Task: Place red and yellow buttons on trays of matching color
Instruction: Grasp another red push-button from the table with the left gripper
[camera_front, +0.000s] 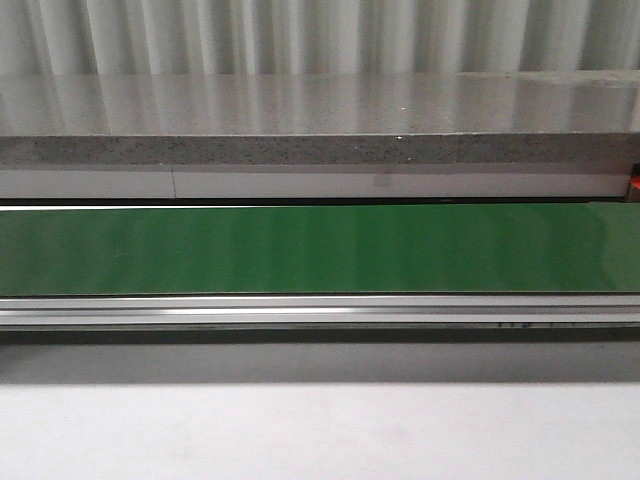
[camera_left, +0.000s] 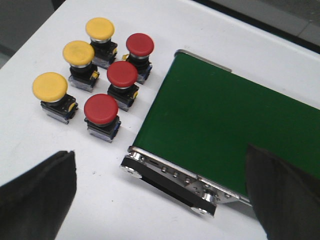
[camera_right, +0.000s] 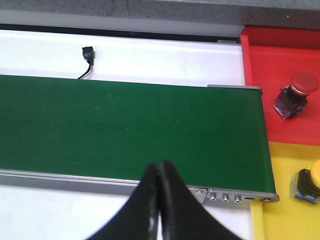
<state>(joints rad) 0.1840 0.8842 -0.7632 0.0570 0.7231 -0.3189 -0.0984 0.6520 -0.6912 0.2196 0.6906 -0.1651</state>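
A flat green belt (camera_front: 320, 250) with a matte surface is seen running across the front view, framed below by a ribbed aluminium rail (camera_front: 320, 311) and backed by a speckled grey stone ledge (camera_front: 320, 150). Neither arm is visible there.

In the left wrist view, six push buttons are grouped on the smooth white table (camera_left: 100, 200) just beside the rounded end of the belt. Each has a domed mushroom cap on a blocky dark base with a clear bottom. Three yellow buttons (camera_left: 50, 87) (camera_left: 78, 53) (camera_left: 100, 28) are lined up on the side away from the belt, and three red buttons (camera_left: 101, 108) (camera_left: 122, 74) (camera_left: 140, 45) on the side nearer it. The left gripper (camera_left: 160, 195) is spread wide, its dark fabric-like fingers (camera_left: 37, 192) seen at either edge with nothing between them.

In the right wrist view, the right gripper (camera_right: 159, 172) is closed, its two black tapered fingertips pressed together over the belt's near edge, holding nothing. Past the belt's end, a glossy red tray (camera_right: 260, 75) is set against a yellow tray (camera_right: 280, 220). One red-capped button (camera_right: 295, 94) is lying tilted on the red tray, and one yellow-capped button (camera_right: 309, 182) is seen on the yellow tray, partly cut off. A small black plug (camera_right: 88, 53) with a cable rests on the white surface beyond the belt.
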